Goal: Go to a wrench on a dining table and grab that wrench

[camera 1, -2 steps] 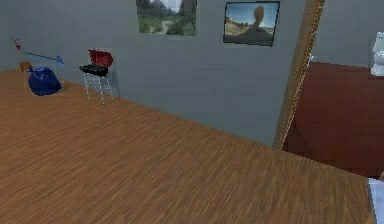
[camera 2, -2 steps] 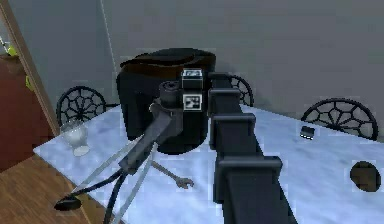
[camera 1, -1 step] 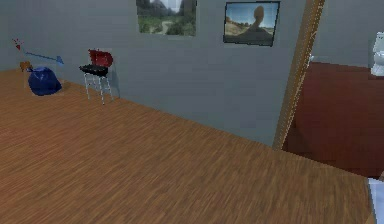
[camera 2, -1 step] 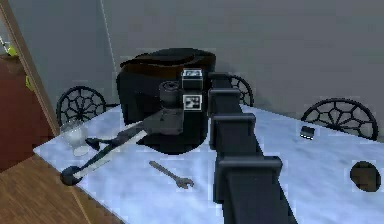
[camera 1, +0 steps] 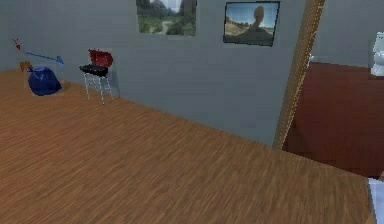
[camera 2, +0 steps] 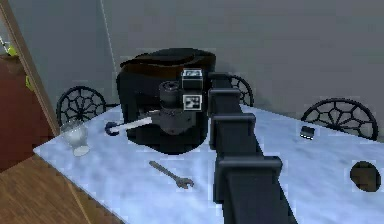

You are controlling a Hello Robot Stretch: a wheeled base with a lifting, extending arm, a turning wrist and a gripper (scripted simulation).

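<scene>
A grey wrench [camera 2: 172, 175] lies flat on the pale dining table [camera 2: 110, 165], near its front edge. The dark arm [camera 2: 238, 160] rises from the arm side view's bottom edge, just right of the wrench. Beyond the wrench is the gripper [camera 2: 118, 127], its thin fingers [camera 2: 135, 124] pointing toward the view's left above the tabletop. A black boxy appliance [camera 2: 150, 75] stands on the table right behind it, so I cannot tell whether the gripper holds anything.
A clear stemmed glass [camera 2: 76, 138] stands left of the fingers. A small dark object [camera 2: 308, 132] and a dark round shape [camera 2: 366, 177] sit at the table's right. Round-backed chairs [camera 2: 340, 115] ring the far side. In the forward view: wood floor [camera 1: 150, 160], a red grill [camera 1: 98, 68], a blue bag [camera 1: 44, 80], a doorway [camera 1: 340, 110].
</scene>
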